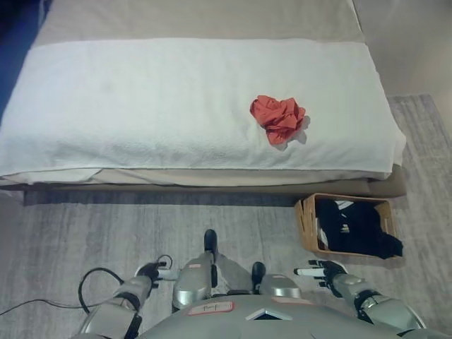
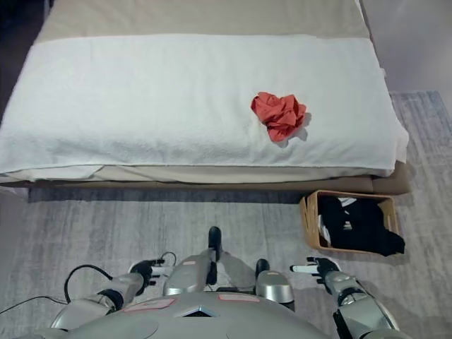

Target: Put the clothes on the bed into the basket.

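- Across the top of the view, the bed (image 1: pixel 176 21) stretches nearly edge to edge, its tan surface covered for the most part by a white blanket (image 1: pixel 141 106) that hangs a little over the near side.
- Below the bed, a grey carpet (image 1: pixel 106 233) covers the floor.
- On the floor just beside the bed's near right corner stands the basket (image 1: pixel 305 224), a tan open box with black clothes (image 1: pixel 357 229) piled inside, some white showing among them.
- On the white blanket, towards its right and near its front edge, lies the red garment (image 1: pixel 277 118), crumpled into a loose heap, well apart from both hands.
- The right hand (image 1: pixel 323 270) hangs low over the carpet, just short of the basket, its fingers relaxed with one white-tipped finger pointing left; it holds nothing.
- The left hand (image 1: pixel 150 272) sits low at the lower left over the carpet, fingers spread open and empty.
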Available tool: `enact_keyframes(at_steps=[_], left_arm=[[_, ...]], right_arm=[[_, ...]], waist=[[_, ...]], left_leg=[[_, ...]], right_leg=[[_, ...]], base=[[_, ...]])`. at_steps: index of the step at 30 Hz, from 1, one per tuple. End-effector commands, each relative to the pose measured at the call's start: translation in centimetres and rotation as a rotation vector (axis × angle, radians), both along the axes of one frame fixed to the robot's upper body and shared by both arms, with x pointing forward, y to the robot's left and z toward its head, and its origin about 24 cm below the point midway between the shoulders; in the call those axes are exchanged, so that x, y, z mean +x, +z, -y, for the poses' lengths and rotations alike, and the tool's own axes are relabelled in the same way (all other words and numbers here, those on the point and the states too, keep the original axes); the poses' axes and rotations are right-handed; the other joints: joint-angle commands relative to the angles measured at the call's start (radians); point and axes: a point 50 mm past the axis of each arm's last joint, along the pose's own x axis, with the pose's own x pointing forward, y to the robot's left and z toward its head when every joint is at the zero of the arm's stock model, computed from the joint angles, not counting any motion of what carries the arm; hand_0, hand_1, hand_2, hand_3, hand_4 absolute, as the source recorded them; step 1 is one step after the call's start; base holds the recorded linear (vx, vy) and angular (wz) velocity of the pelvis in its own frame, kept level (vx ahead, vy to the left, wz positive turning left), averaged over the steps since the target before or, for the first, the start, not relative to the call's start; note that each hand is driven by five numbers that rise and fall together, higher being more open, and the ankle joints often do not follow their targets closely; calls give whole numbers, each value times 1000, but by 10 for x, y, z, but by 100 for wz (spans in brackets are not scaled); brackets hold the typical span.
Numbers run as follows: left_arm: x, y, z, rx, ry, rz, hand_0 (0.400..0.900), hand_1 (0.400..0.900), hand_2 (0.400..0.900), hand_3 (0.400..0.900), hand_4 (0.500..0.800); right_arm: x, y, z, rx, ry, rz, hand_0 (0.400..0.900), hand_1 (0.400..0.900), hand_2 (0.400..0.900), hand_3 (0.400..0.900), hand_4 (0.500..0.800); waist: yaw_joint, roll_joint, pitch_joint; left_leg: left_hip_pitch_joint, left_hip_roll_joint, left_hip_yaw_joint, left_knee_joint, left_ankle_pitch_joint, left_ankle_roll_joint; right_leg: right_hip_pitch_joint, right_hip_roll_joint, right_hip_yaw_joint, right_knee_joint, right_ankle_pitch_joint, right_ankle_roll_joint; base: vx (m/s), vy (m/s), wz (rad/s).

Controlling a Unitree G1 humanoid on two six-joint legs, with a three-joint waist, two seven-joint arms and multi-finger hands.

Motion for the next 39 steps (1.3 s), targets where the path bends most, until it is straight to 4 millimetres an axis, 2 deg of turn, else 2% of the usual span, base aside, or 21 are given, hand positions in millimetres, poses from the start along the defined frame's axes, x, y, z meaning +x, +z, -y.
enact_keyframes(at_steps=[1, 2, 3, 8, 11, 12, 13, 15, 16, 17, 19, 21, 23, 24, 25, 27, 28, 32, 33, 36, 39], left_arm=[[4, 4, -11, 39, 4, 23, 900, 900, 900, 900, 800], [9, 6, -13, 48, -2, 35, 900, 900, 900, 900, 800], [9, 7, -13, 48, -2, 35, 900, 900, 900, 900, 800], [25, 14, -22, 73, -12, 78, 900, 900, 900, 900, 800], [26, 18, -30, 94, -11, 79, 900, 900, 900, 900, 800], [26, 18, -30, 94, -11, 79, 900, 900, 900, 900, 800], [26, 18, -32, 99, -10, 81, 900, 900, 900, 900, 800], [26, 20, -37, 110, 1, 78, 900, 900, 900, 900, 800], [27, 22, -40, 116, 6, 83, 900, 900, 900, 900, 800], [27, 22, -40, 116, 6, 83, 900, 900, 900, 900, 800], [31, 22, -38, 114, -4, 85, 900, 900, 900, 900, 800], [32, 22, -37, 110, -8, 89, 900, 900, 900, 900, 800], [35, 22, -34, 103, -22, 94, 900, 900, 900, 900, 800], [35, 22, -34, 103, -22, 94, 900, 900, 900, 900, 800], [37, 22, -32, 99, -29, 98, 900, 900, 900, 900, 800], [37, 22, -32, 97, -28, 99, 900, 900, 900, 900, 800], [36, 22, -33, 101, -25, 95, 900, 900, 900, 900, 800], [31, 21, -34, 102, -9, 82, 900, 900, 900, 900, 800], [27, 19, -36, 102, 2, 67, 900, 900, 900, 900, 800], [20, 17, -34, 96, 9, 46, 900, 900, 900, 900, 800], [14, 12, -26, 67, 7, 32, 900, 900, 900, 900, 800]], right_arm=[[-5, 6, 19, -56, 7, -23, 900, 900, 900, 900, 800], [-5, 5, 18, -49, 1, -22, 900, 900, 900, 900, 800], [-5, 5, 18, -48, 1, -22, 900, 900, 900, 900, 800], [3, 3, 8, -20, 2, -10, 900, 900, 900, 900, 800], [7, 2, 1, 3, 9, 1, 900, 900, 900, 900, 800], [7, 2, 1, 3, 9, 1, 900, 900, 900, 900, 800], [11, 2, -1, 5, 14, 9, 900, 900, 900, 900, 800], [12, 2, -4, 16, 22, 14, 900, 900, 900, 900, 800], [14, 3, -3, 16, 20, 22, 900, 900, 900, 900, 800], [14, 3, -3, 16, 20, 22, 900, 900, 900, 900, 800], [17, 4, -2, 12, 20, 32, 900, 900, 900, 900, 800], [20, 5, -1, 9, 19, 41, 900, 900, 900, 900, 800], [22, 6, 1, 1, 22, 52, 900, 900, 900, 900, 800], [22, 6, 1, 1, 22, 52, 900, 900, 900, 900, 800], [31, 10, 2, -7, 35, 77, 900, 900, 900, 900, 800], [34, 11, 4, -14, 36, 86, 900, 900, 900, 900, 800], [43, 16, 8, -26, 44, 114, 900, 900, 900, 900, 800], [57, 23, 13, -44, 51, 165, 900, 900, 900, 900, 800], [67, 28, 14, -50, 67, 200, 900, 900, 900, 900, 800], [77, 36, 20, -68, 72, 241, 900, 900, 900, 900, 800], [94, 51, 31, -105, 102, 312, 900, 900, 900, 900, 800]], waist=[[7, -9, -70], [6, -23, -79], [6, -24, -80], [15, -60, -115], [0, -77, -118], [0, -78, -117], [-3, -80, -107], [-3, -82, -102], [-7, -78, -94], [-8, -79, -90], [-7, -77, -72], [-11, -75, -61], [-18, -79, -46], [-18, -79, -43], [-22, -79, -36], [-24, -81, -32], [-23, -84, -30], [-19, -88, -30], [-18, -90, -33], [-19, -90, -45], [-23, -66, -75]], left_leg=[[-168, 62, -111, 62, 7, -40], [-184, 42, -101, 106, -19, -23], [-186, 41, -100, 109, -22, -23], [-213, -4, -66, 191, -99, 17], [-145, -27, -73, 145, -125, 50], [-144, -27, -72, 144, -125, 50], [-120, -32, -72, 136, -130, 59], [-67, -40, -69, 109, -146, 65], [-28, -40, -83, 83, -145, 64], [-22, -41, -84, 81, -145, 64], [18, -34, -92, 72, -162, 60], [31, -35, -101, 75, -171, 57], [54, -45, -121, 81, -187, 51], [57, -44, -121, 81, -188, 51], [68, -51, -130, 85, -199, 49], [74, -56, -134, 89, -206, 48], [82, -63, -147, 94, -220, 45], [105, -64, -157, 100, -244, 32], [119, -60, -162, 100, -255, 22], [129, -60, -171, 93, -263, 13], [153, -26, -175, 65, -262, -4]], right_leg=[[31, 66, 47, 60, -112, 3], [28, 40, 54, 75, -111, 20], [27, 39, 54, 76, -112, 21], [-58, -4, 75, 217, -68, 70], [-143, -1, 69, 413, 74, 84], [-143, -1, 69, 414, 73, 84], [-159, 0, 49, 472, 109, 88], [-181, -7, -8, 523, 115, 89], [-228, 29, -15, 514, 92, 78], [-224, 28, -16, 516, 89, 78], [-249, 1, -82, 429, 40, 60], [-255, 1, -81, 387, 27, 57], [-272, -9, -41, 263, 55, 68], [-268, -8, -41, 261, 56, 68], [-293, -23, -7, 209, 98, 82], [-295, -30, 3, 192, 118, 88], [-311, -43, 31, 151, 152, 100], [-314, -78, -2, 101, 203, 115], [-313, -90, -16, 88, 219, 121], [-289, -88, -5, 74, 205, 120], [-266, -76, -19, 73, 180, 109]], base=[[233, 287, -24], [172, 217, -18], [163, 220, -19], [177, 249, -27], [203, 304, -6], [150, 273, 1], [100, 186, -1], [206, 269, 6], [184, 180, 14], [178, 150, 23], [166, 89, 33], [146, 25, 47], [160, -7, 54], [124, -28, 40], [126, -31, 34], [131, -50, 35], [93, -56, 27], [181, -156, 31], [191, -197, 32], [167, -185, 22], [188, -243, 11]])
